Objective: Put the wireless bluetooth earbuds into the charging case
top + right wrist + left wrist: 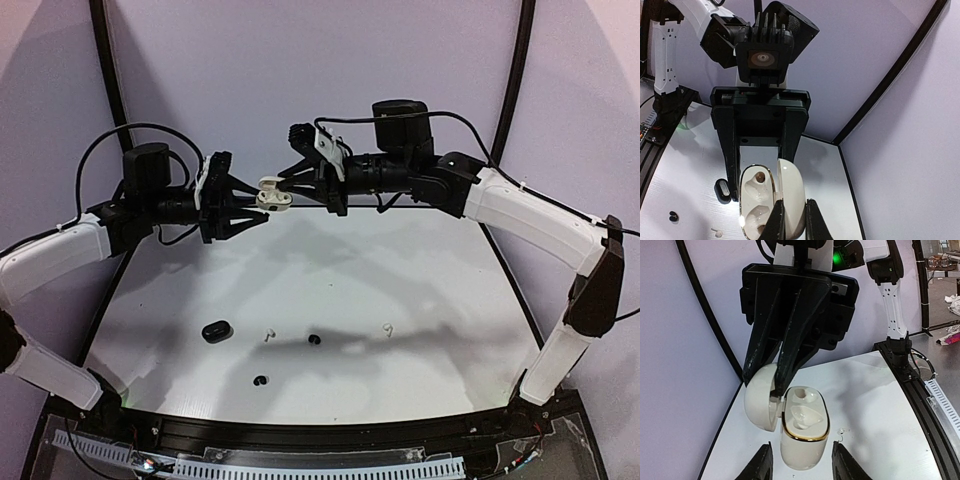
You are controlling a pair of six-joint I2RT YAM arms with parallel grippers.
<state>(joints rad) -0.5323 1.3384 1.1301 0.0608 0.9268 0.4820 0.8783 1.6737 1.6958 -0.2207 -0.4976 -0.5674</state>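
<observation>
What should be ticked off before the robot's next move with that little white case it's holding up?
1. White case clamped in left gripper: ok.
2. Lid open, pinched by right gripper: ok.
3. Sockets empty and unblocked: ok.
4. White earbuds lying free on the table: ok.
5. A gripper free to pick one up: not ok, both are busy.
6. Which way the earbuds lie: cannot tell, too small.

Top camera overlooks the table (400, 290); opposed wrist cameras both closely face the charging case (805, 440).
</observation>
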